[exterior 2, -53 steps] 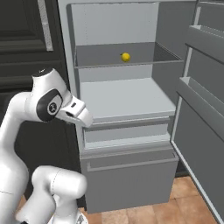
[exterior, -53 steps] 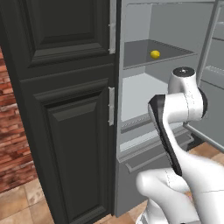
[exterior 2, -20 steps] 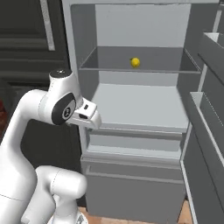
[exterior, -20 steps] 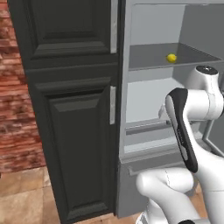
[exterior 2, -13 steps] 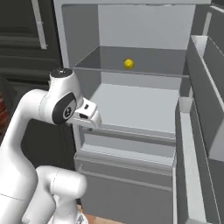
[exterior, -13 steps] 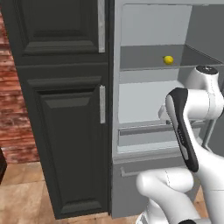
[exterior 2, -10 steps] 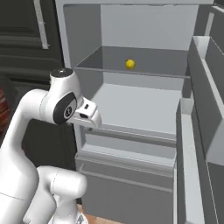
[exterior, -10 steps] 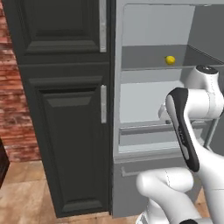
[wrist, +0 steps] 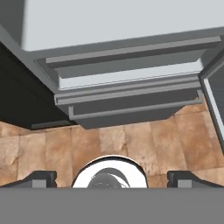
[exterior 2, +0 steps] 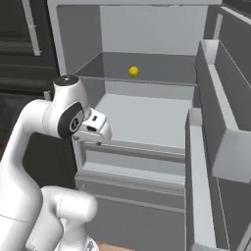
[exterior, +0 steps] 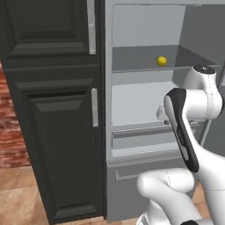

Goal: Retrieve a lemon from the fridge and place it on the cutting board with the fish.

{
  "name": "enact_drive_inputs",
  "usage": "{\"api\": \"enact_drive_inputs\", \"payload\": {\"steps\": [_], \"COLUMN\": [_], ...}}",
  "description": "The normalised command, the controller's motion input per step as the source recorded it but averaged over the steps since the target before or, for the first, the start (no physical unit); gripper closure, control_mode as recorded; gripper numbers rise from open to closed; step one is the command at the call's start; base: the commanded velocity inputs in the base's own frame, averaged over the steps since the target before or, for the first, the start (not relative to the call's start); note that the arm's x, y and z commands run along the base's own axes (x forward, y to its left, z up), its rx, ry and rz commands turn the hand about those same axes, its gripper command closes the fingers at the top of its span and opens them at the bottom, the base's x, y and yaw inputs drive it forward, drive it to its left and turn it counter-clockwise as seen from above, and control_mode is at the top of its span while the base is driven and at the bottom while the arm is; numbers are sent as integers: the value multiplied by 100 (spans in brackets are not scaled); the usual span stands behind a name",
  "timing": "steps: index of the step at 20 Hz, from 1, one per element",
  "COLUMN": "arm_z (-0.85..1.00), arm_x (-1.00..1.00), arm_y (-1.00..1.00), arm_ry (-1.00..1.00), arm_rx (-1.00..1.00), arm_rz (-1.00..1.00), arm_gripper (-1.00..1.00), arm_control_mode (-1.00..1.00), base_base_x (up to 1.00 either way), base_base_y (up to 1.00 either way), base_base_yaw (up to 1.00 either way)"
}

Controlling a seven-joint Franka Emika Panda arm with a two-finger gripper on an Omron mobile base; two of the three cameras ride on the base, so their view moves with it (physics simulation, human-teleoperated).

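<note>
The lemon (exterior: 161, 61) (exterior 2: 133, 71) lies alone on the upper shelf of the open fridge (exterior: 140, 101) (exterior 2: 147, 117), near the front. My gripper (exterior 2: 95, 130) (wrist: 112, 177) hangs in front of the fridge, below the lemon's shelf and about level with the middle shelf, left of the lemon in the right base view. It points down at the fridge's lower drawers (wrist: 131, 105) and the floor. Its fingertips (wrist: 41, 177) stand wide apart with nothing between them, so it is open. The cutting board is out of view.
Black panelled cabinets (exterior: 52, 110) with silver handles stand left of the fridge. The open fridge door (exterior 2: 211, 147) with its bins juts out on the right. A tiled floor (wrist: 131, 140) lies below the drawers.
The whole picture has shifted: the base has driven closer to the fridge and sideways, so the lemon sits further left in both base views. The arm holds its pose and the gripper stays open.
</note>
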Motion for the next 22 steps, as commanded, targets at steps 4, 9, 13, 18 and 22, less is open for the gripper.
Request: {"api": "enact_drive_inputs", "payload": {"steps": [4, 9, 13, 18, 22], "arm_z": [0, 0, 0, 0, 0], "arm_x": [0, 0, 0, 0, 0], "arm_y": [0, 0, 0, 0, 0], "arm_ry": [0, 0, 0, 0, 0], "arm_rx": [0, 0, 0, 0, 0], "arm_rz": [0, 0, 0, 0, 0], "arm_gripper": [-100, -100, -100, -100, -100], "arm_control_mode": [100, 100, 100, 100, 100], "base_base_x": [31, 64, 77, 41, 0], "base_base_y": [-3, 2, -14, -23, -15], "base_base_yaw": [-23, -11, -6, 0, 0]}}
